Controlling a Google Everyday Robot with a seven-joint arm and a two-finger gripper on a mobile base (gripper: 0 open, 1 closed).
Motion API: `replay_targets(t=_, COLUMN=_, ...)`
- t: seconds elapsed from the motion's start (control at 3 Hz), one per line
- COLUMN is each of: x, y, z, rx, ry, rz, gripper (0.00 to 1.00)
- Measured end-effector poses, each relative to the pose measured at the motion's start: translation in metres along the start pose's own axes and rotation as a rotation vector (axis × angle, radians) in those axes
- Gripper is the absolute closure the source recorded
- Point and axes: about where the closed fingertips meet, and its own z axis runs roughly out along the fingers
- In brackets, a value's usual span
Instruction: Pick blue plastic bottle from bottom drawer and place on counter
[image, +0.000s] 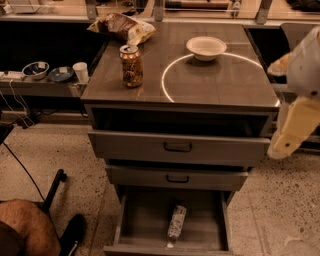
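Note:
The blue plastic bottle (176, 224) lies on its side in the open bottom drawer (142, 220), cap toward the front, slightly right of the middle. The counter (220, 82) carries a bright white ring. My gripper (287, 135) hangs at the right edge of the camera view, beside the cabinet's right side at the height of the upper drawers. It is well above and to the right of the bottle and touches nothing.
On the counter stand a brown patterned can (131, 65), a white bowl (206, 47) and a crumpled chip bag (122, 26). The two upper drawers (177, 146) are slightly open. A dark side shelf (45, 85) holds bowls and a cup. A person's knee (25, 230) is at bottom left.

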Motion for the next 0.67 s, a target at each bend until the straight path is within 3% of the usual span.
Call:
replay_targets(t=0.33, x=0.002, y=0.035, z=0.045, rx=-0.011, ry=-0.088, rz=-0.032, gripper=0.00)
replay_targets(t=0.67, x=0.019, y=0.068, z=0.088, rx=-0.013, ry=-0.193, rz=-0.038, gripper=0.00)
